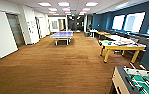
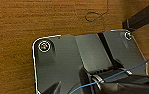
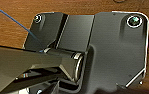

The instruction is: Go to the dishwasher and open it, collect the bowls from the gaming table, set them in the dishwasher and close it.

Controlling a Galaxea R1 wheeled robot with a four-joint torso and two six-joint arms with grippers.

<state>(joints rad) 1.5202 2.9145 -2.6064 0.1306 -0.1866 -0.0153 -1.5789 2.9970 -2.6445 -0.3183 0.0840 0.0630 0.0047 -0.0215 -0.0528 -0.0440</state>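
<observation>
- A wide wooden floor [image 1: 52, 67] runs from near to far through the room.
- The gaming table [image 1: 120, 46], yellow-rimmed, stands at the right, beside the dark blue wall [image 1: 102, 21].
- A blue table-tennis table [image 1: 62, 35] stands far off, centre.
- A table-football table [image 1: 137, 81] sits near right.
- On the yellow table's tabletop, small colourful items are too blurred to identify.
- I cannot tell either end effector's state.

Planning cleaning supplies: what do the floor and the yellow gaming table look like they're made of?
Floor: wood or wood-look laminate, warm brown with visible plank grain, slight sheen. Gaming table: yellow-painted legs and sides, likely wood or board; smooth pale top, material unclear.
</observation>
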